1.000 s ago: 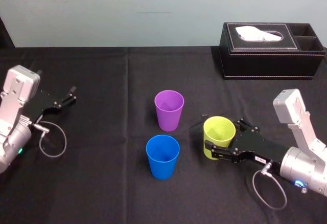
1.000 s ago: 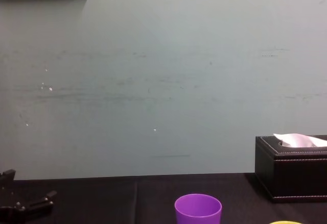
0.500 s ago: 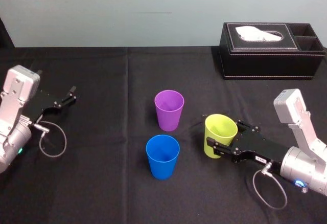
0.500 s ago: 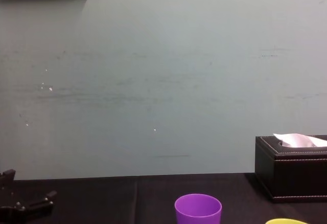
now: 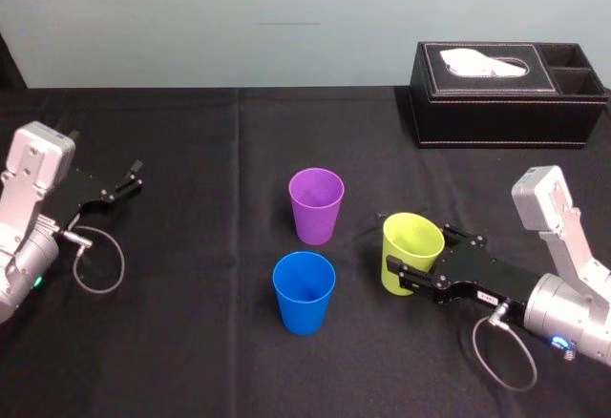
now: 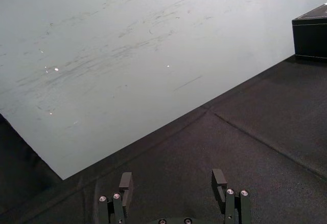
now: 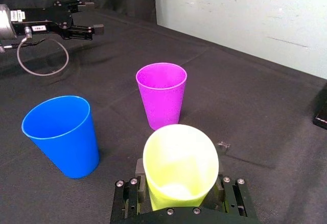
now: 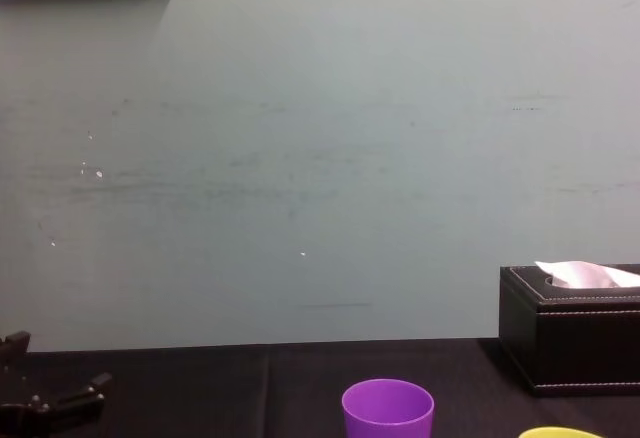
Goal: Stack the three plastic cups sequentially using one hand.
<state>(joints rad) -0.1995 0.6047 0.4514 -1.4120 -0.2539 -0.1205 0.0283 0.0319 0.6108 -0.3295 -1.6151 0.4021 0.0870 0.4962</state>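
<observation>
From the head view, my right gripper (image 5: 416, 261) is clamped on the yellow-green tapered plastic cup (image 5: 412, 246), at the right of the black-clothed worktop (image 5: 191, 342). I cannot tell whether the cup's base touches the cloth. The purple tapered plastic cup (image 5: 316, 205) stands upright near the middle. The blue tapered plastic cup (image 5: 304, 292) stands just in front of it, apart from it. The left gripper (image 5: 124, 187) rests parked at the far left, and a black rectangular tissue box (image 5: 506, 94) sits at the back right.

On the left wrist view, the left gripper (image 6: 173, 183) has its fingers (image 6: 125, 183) spread wide over bare cloth, holding nothing.

On the right wrist view, the yellow-green cup (image 7: 180, 165) sits mouth-up between my right gripper's (image 7: 180, 191) fingers. The purple cup (image 7: 161, 93) is beyond it and the blue cup (image 7: 64, 134) off to one side.

On the chest view, the purple cup (image 8: 388, 410) shows low in the middle, the yellow-green cup's rim (image 8: 558, 432) at the bottom right, and the tissue box (image 8: 570, 328) behind.
</observation>
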